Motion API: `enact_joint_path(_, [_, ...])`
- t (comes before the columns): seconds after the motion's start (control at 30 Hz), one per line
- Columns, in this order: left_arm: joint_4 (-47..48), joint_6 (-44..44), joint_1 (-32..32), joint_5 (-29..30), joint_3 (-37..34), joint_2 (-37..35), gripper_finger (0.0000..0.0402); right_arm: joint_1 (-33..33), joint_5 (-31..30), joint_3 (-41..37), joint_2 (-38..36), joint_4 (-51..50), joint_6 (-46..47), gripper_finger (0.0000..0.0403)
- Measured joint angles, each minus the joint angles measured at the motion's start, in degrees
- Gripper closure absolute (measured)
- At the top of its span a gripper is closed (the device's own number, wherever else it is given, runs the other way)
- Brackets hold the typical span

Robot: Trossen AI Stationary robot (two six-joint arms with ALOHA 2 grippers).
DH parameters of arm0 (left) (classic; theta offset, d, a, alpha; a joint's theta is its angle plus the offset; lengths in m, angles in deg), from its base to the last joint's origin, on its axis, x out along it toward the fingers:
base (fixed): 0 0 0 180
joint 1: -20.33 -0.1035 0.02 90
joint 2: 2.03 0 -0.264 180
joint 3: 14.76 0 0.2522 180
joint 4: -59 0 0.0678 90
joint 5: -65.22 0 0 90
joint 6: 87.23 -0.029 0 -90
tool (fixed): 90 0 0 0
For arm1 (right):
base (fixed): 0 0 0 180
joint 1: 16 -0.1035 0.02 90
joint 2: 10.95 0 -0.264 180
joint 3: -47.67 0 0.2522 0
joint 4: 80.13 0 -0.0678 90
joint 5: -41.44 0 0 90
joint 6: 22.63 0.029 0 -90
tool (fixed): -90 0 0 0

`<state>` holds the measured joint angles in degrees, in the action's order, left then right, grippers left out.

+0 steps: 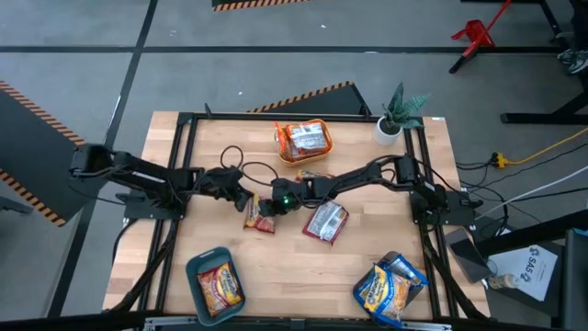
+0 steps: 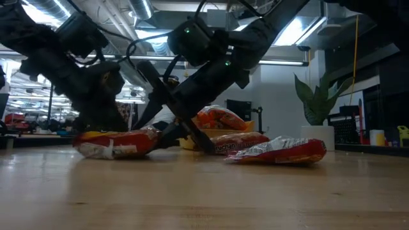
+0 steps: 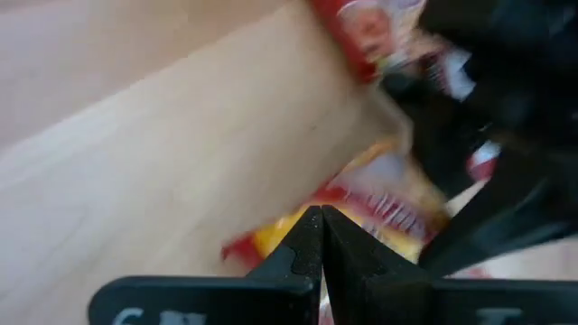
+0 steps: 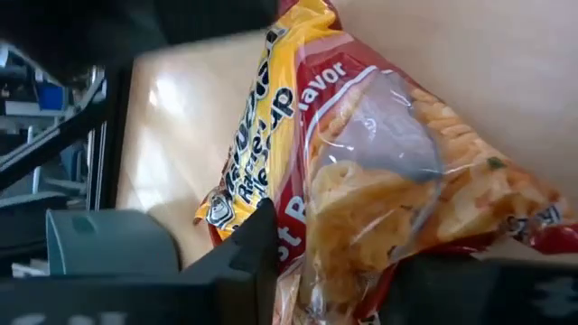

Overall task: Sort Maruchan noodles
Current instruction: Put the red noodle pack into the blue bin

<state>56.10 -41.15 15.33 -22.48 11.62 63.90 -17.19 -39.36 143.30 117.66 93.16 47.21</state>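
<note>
A red-and-yellow noodle packet [image 1: 258, 217] lies flat on the wooden table near its middle. My right gripper [image 1: 269, 208] reaches in from the table's right and is shut on it; the packet [image 4: 379, 171] fills the right wrist view. My left gripper [image 1: 243, 197] comes from the left, shut, with its tips [image 3: 321, 221] over the packet's yellow end [image 3: 271, 236]. A red-silver packet [image 1: 326, 222] lies to the right. Another packet [image 1: 312, 176] lies under the right arm. My right gripper has the packet between its two fingers, one finger [image 4: 248, 257] at its yellow printed edge [image 4: 291, 221] and the other on the far side of its clear window. It comes slanting down from the table's right. The packet rests on the table. My left gripper's shut tips stand over the packet's yellow end; whether they touch it I cannot tell.
An orange bin [image 1: 280, 147] with packets stands at the far middle. A teal bin [image 1: 196, 268] with a yellow packet is near left, and a bin [image 1: 363, 299] with blue packets is near right. A potted plant [image 1: 397, 115] stands at the far right corner.
</note>
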Motion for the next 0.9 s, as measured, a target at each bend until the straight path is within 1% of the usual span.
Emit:
enact_joint_path(0.1, [3.5, -0.6, -1.4, -0.8, 2.0, -3.2, 0.0401, 0.0, 1.0, -0.1, -0.6, -0.5, -1.3, 0.0286])
enact_joint_path(0.3, [15.2, -6.9, -4.9, -0.3, 8.7, -11.3, 0.0401, 0.0, 0.9, 0.0, -2.7, -0.6, -5.2, 0.0288])
enact_joint_path(0.4, [22.2, -10.4, -6.3, -0.2, 13.8, -15.1, 0.0401, -0.4, 0.9, 2.5, -3.4, -0.6, -10.4, 0.0288])
enact_joint_path(0.5, [29.8, -14.6, -7.4, 0.6, 20.1, -18.4, 0.0401, -1.3, -0.5, 6.9, -3.5, -2.1, -18.3, 0.0289])
enact_joint_path(0.57, [35.0, -17.6, -8.0, 2.3, 24.7, -20.2, 0.0401, -2.4, -3.8, 10.1, -3.5, -4.7, -24.4, 0.0289])
enact_joint_path(0.67, [42.7, -22.0, -8.9, 6.1, 32.0, -22.2, 0.0401, -4.1, -11.6, 14.9, -3.5, -9.6, -33.3, 0.0289])
enact_joint_path(0.77, [48.3, -25.9, -9.6, 9.7, 38.4, -23.6, 0.0401, -5.8, -17.9, 19.0, -3.1, -9.7, -41.1, 0.0289])
enact_joint_path(0.83, [51.4, -27.8, -9.9, 11.2, 41.8, -24.5, 0.0401, -6.6, -19.9, 21.0, -2.8, -10.0, -43.4, 0.0289])
enact_joint_path(0.9, [53.8, -29.4, -10.1, 12.5, 44.8, -25.3, 0.0401, -7.3, -20.9, 21.8, -2.5, -9.2, -43.6, 0.029])
